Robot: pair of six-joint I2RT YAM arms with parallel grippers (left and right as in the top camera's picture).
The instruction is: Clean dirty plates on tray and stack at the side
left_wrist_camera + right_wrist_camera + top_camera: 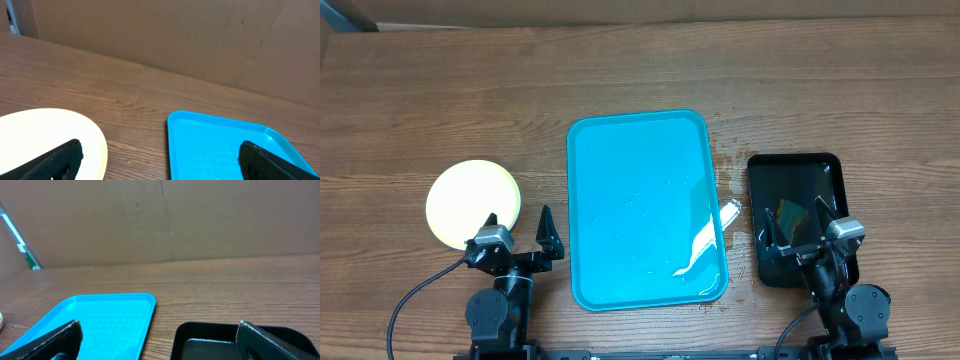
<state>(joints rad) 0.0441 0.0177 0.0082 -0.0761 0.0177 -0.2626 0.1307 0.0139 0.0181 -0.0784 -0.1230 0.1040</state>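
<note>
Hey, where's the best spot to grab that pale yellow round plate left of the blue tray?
Probably pinch the pale yellow round plastic plate by its near rim, coming down with the left fingers; it lies flat, so only the edge offers purchase.

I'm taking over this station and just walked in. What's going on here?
Nothing is being handled right now. The left gripper and right gripper both hang open and empty at the near side of the table. The turquoise tray holds no plates. A pale yellow-green plate sits left of it; whether others lie beneath can't be told. A black tray sits on the right.
</note>
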